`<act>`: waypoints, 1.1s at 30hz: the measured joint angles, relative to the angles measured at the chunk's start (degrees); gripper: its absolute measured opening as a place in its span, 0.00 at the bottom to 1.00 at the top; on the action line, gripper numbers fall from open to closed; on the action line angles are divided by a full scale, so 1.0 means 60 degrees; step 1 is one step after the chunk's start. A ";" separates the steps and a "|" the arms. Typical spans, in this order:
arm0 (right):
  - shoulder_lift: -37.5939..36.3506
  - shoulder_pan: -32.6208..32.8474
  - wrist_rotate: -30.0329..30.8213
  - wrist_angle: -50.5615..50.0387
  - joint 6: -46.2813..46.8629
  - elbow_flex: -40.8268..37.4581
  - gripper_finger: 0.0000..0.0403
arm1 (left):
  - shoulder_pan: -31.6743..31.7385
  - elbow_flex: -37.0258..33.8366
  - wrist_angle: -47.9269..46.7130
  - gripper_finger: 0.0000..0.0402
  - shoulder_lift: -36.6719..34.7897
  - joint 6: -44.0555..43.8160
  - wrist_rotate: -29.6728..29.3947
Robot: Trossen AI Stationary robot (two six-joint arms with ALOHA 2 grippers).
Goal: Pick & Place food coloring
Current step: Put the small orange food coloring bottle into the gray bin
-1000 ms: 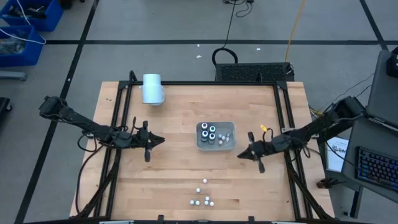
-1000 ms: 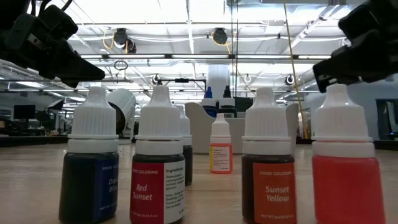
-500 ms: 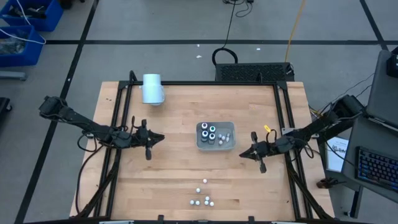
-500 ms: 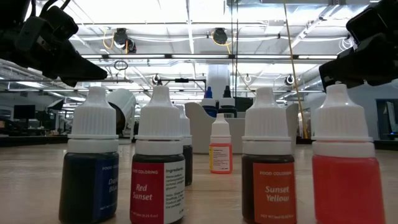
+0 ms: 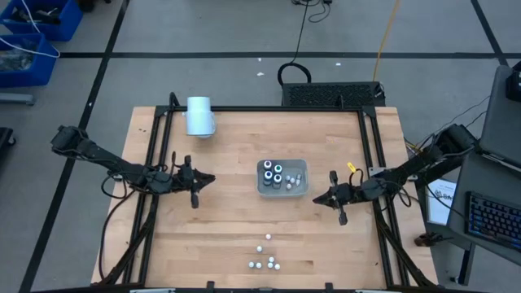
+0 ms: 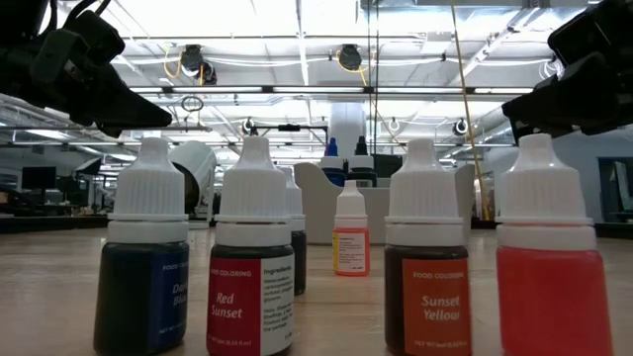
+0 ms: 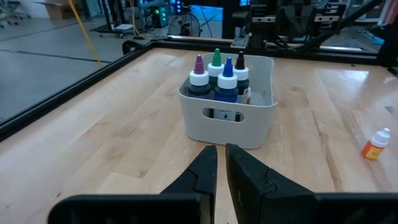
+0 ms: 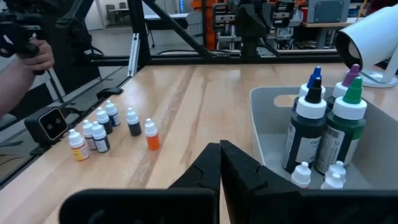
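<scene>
The food coloring is in two places. Several larger dark bottles (image 5: 273,172) (image 7: 217,81) and a few small white-capped ones (image 8: 323,177) stand in the grey tray (image 7: 227,121) mid-table. Several small bottles (image 5: 264,262) (image 8: 93,134) stand on the wood near the front edge, close before the low camera (image 6: 247,257). My left gripper (image 5: 210,179) (image 7: 221,152) hovers shut left of the tray, pointing at it. My right gripper (image 5: 317,198) (image 8: 219,149) hovers shut to the tray's right. Neither touches anything.
A pale cylinder (image 5: 199,115) lies at the table's far left corner. One orange bottle (image 7: 376,144) (image 8: 151,135) stands apart from the front group. A person's hand (image 8: 25,46) shows beyond the table's front edge. Bare wood lies on both sides of the tray.
My right gripper has turned slightly, its tip swinging a little toward the tray, and it stays shut. The bottles and the tray have kept their places.
</scene>
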 joint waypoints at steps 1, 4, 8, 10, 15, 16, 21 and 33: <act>0.0000 -0.0003 0.0003 -0.0014 -0.0007 -0.0003 0.00 | 0.0000 0.0000 -0.0002 0.09 0.0000 -0.0004 -0.0033; 0.0000 0.0000 0.0011 -0.0001 -0.0011 -0.0004 0.00 | -0.0004 0.0002 0.0011 0.09 0.0000 -0.0042 -0.0050; 0.0000 0.0000 0.0011 -0.0020 -0.0009 -0.0004 0.00 | -0.0001 0.0004 0.0229 0.09 0.0000 -0.0004 -0.0051; 0.0000 0.0000 0.0015 -0.0033 0.0029 -0.0004 0.00 | 0.0000 0.0004 0.0279 0.09 0.0000 0.0000 -0.0051; 0.0000 -0.0004 0.0031 -0.0022 -0.0011 -0.0007 0.00 | 0.0000 0.0004 0.0282 0.09 0.0000 0.0026 -0.0051; 0.0000 -0.0004 0.0051 -0.0025 -0.0014 -0.0007 0.00 | -0.0002 0.0004 0.0289 0.09 0.0000 0.0028 -0.0051; 0.0031 -0.0004 0.0590 -0.0286 0.0086 -0.0011 0.00 | 0.0000 0.0004 0.0472 0.09 0.0000 -0.0222 0.0675; 0.0949 -0.0011 0.1281 0.0153 0.0409 0.0007 0.00 | -0.0094 0.0004 0.0485 0.09 0.0036 0.0200 0.0985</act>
